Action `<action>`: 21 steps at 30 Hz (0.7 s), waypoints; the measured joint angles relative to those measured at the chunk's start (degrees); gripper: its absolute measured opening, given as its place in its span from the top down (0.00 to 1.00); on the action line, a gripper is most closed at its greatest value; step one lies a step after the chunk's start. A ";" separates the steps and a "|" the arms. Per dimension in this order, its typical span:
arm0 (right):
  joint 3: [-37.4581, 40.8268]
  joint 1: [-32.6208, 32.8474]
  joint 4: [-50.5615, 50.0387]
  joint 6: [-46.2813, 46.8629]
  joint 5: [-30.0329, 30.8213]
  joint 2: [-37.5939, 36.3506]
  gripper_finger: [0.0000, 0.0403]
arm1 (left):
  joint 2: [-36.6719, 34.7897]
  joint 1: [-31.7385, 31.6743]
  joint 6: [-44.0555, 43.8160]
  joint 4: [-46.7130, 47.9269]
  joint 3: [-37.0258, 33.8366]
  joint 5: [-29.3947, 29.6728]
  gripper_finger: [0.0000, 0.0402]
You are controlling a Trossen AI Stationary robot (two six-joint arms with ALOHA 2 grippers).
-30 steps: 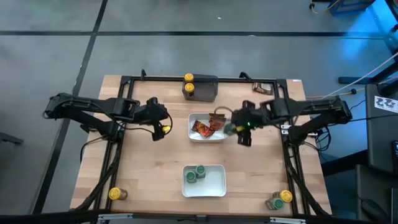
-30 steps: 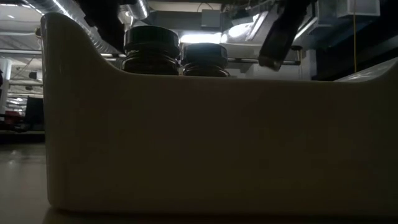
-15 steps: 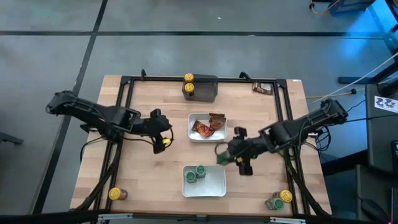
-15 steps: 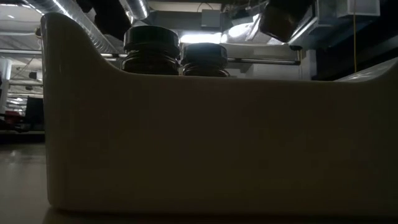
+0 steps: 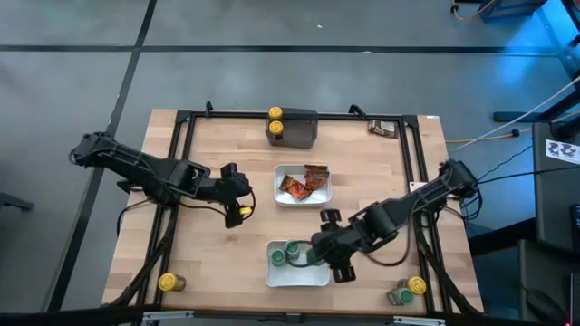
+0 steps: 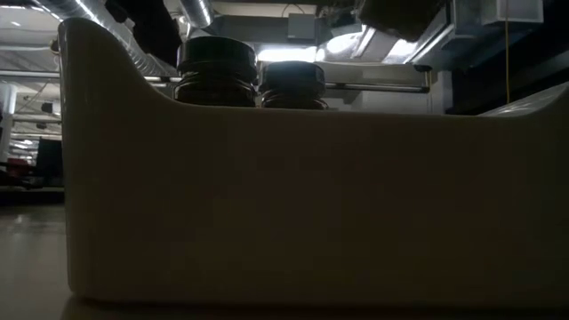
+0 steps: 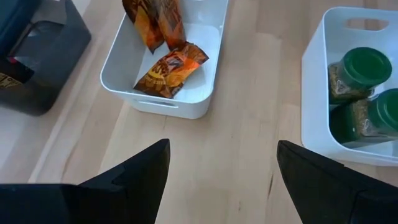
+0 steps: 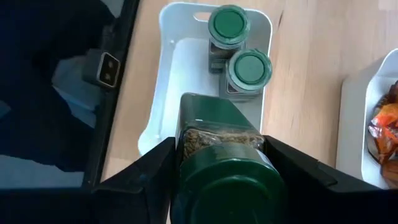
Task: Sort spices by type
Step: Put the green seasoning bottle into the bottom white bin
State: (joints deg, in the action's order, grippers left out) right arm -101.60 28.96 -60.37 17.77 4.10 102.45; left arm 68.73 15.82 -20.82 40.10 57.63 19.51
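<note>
The right claw [image 5: 314,254] is gripping a green-lidded jar [image 8: 222,163] between its fingers and is hanging over the near white tray [image 5: 319,274], where two more green-lidded jars [image 5: 285,252] are standing side by side at the left end. Farther back, the left claw [image 5: 243,201] is hovering over the bare wood with its fingers spread wide and nothing between them. Beyond, the middle tray [image 5: 323,198] is holding orange-brown sachets [image 5: 304,182]. At the far edge two yellow-lidded jars are sitting in a dark grey bin [image 5: 301,129].
</note>
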 joint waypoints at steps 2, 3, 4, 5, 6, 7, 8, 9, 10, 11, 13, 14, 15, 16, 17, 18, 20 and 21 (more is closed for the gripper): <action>-2.68 -0.05 -1.99 0.08 -0.07 2.44 0.47 | -0.04 0.36 -0.06 -0.06 0.00 0.00 0.30; -3.48 -0.05 -2.63 0.12 -0.08 3.54 0.47 | -0.07 0.56 -0.20 -0.02 0.00 0.01 0.30; -4.19 -0.08 -3.12 0.12 -0.09 4.59 0.47 | -0.09 0.75 -0.23 0.02 0.00 0.02 0.30; -4.84 -0.12 -3.31 0.12 -0.09 5.56 0.47 | -0.05 0.87 -0.23 -0.07 0.00 0.00 0.30; -5.19 -0.12 -3.17 0.14 -0.09 6.28 0.47 | -0.01 1.09 -0.28 -0.04 0.00 0.00 0.30; -5.36 -0.14 -3.21 0.14 -0.07 6.85 0.47 | 0.00 1.15 -0.45 0.02 0.00 0.00 0.30; -5.36 -0.24 -3.51 0.14 -0.12 7.39 0.47 | 0.00 1.17 -0.51 -0.04 0.00 0.00 0.30; -5.37 -0.53 -3.86 0.14 -0.13 7.93 0.47 | 0.00 1.21 -0.64 -0.06 0.00 0.00 0.30; -5.38 -0.58 -4.10 0.29 -0.13 8.43 0.47 | 0.00 1.36 -1.00 0.00 0.00 0.00 0.30; -5.38 -0.59 -4.39 0.51 -0.13 9.00 0.47 | 0.00 1.44 -1.33 0.00 0.00 0.00 0.30; -5.38 -0.58 -4.37 0.44 -0.13 10.02 0.47 | 0.00 1.69 -2.07 -0.02 0.00 0.02 0.30; -5.38 -0.49 -4.00 0.16 -0.11 10.41 0.47 | 0.00 1.91 -2.42 0.00 0.00 -0.01 0.30; -5.38 -0.49 -3.84 0.08 -0.11 10.89 0.47 | 0.00 2.16 -2.69 0.02 0.00 0.00 0.30; -5.40 -0.49 -3.96 0.03 -0.09 11.34 0.47 | 0.00 2.38 -2.80 -0.01 0.00 0.00 0.30; -5.40 -0.49 -4.26 0.01 0.12 11.92 0.47 | 0.00 2.62 -2.80 -0.02 0.00 0.00 0.30; -5.39 -0.49 -4.36 -0.01 0.59 12.56 0.47 | 0.00 2.77 -2.82 0.00 0.00 -0.01 0.30; -5.36 -0.50 -4.28 -0.01 1.33 13.67 0.47 | 0.00 3.02 -2.94 -0.06 0.00 -0.02 0.30; -5.36 -0.59 -4.28 -0.02 1.38 14.08 0.47 | 0.00 3.05 -3.16 -0.06 0.00 0.00 0.30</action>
State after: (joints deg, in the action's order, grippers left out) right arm -106.96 28.37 -64.64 17.74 5.48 116.53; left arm 68.73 18.87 -23.98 40.03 57.63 19.51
